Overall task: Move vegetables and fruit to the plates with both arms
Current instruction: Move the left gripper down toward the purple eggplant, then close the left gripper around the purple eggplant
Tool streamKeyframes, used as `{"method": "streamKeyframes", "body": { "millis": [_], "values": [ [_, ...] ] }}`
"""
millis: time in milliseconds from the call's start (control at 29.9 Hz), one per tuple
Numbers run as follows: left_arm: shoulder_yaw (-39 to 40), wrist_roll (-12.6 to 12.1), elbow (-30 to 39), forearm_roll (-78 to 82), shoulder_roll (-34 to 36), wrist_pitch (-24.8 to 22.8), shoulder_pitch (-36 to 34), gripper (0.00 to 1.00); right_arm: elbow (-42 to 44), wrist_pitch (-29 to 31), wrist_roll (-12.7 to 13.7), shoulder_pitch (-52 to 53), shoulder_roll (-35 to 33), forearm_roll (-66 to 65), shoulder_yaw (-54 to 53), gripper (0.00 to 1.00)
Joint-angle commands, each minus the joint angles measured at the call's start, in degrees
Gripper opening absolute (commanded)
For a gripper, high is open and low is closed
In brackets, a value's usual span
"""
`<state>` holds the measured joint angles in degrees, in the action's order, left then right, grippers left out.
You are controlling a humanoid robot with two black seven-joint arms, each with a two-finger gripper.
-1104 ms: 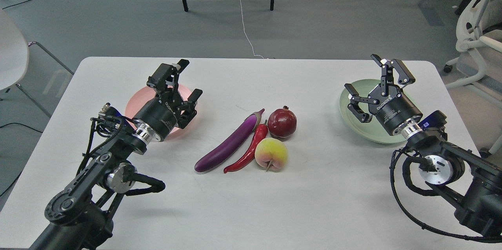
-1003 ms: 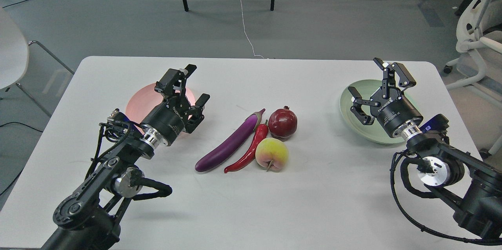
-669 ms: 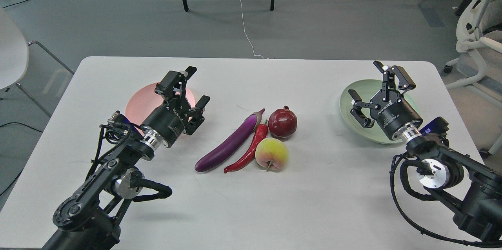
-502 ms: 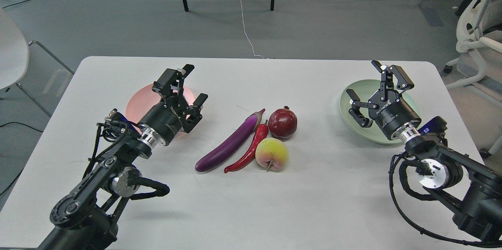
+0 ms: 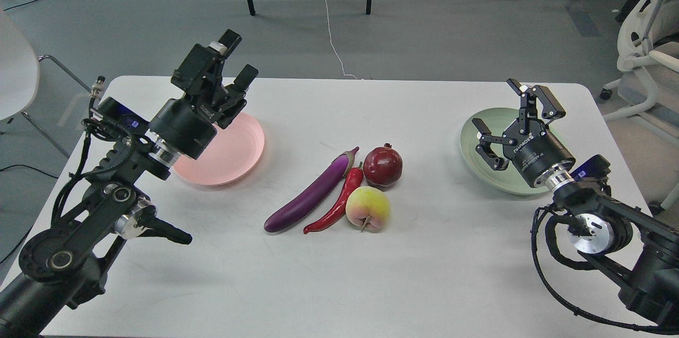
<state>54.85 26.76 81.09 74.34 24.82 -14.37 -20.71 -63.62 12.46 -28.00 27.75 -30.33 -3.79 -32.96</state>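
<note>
**Left arm lifts up, food not yet picked**

The left hand [image 5: 229, 68] has gone up and back since a moment ago. It was lower, by the round pale pink plate [image 5: 233, 153], and now it hangs high above the plate's far edge. So most of the pink plate shows, and it has nothing on it. Its two fingers are apart and hold nothing.

The right hand [image 5: 513, 112] has hardly moved. It hangs over the round pale green plate [image 5: 472, 152], fingers wide apart, holding nothing.

All the food lies in one bunch in the middle of the white counter [image 5: 339, 274], between the two plates. The long shiny purple eggplant [image 5: 310, 192] lies beside the curved red chili pepper [image 5: 337, 205]. The round dark red pomegranate [image 5: 382, 166] and the yellow-pink peach [image 5: 367, 209] sit just beside the chili.

I think no food has been moved yet. The pieces sit very close, so grabbing one may bump the next.
</note>
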Motion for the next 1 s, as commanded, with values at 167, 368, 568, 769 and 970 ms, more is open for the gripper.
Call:
{"method": "streamKeyframes", "body": {
  "millis": [167, 368, 568, 769, 970],
  "values": [
    [-6.06, 1.24, 3.82, 46.12, 5.59, -0.57, -0.3, 0.98, -0.01, -0.06, 0.0, -0.33, 0.09, 0.01, 0.0, 0.99],
    [-14.49, 1.24, -0.65, 50.66, 5.5, -0.57, -5.47, 0.98, -0.45, -0.15, 0.0, -0.33, 0.09, 0.01, 0.0, 0.99],
    [-20.91, 1.24, -11.03, 50.66, 2.52, -0.4, -12.25, 0.98, -0.54, -0.15, 0.0, -0.41, -0.52, 0.01, -0.79, 0.99],
    [-23.47, 1.24, -14.1, 50.66, -0.91, -0.4, -12.69, 0.98, -0.89, -0.15, 0.0, -0.77, -0.96, 0.01, -1.14, 0.99],
    [-24.88, 1.24, -20.17, 50.66, -3.11, 0.31, -12.69, 0.98, -0.98, -0.15, 0.0, -1.21, -0.96, 0.01, -1.14, 0.99]
  ]
}}
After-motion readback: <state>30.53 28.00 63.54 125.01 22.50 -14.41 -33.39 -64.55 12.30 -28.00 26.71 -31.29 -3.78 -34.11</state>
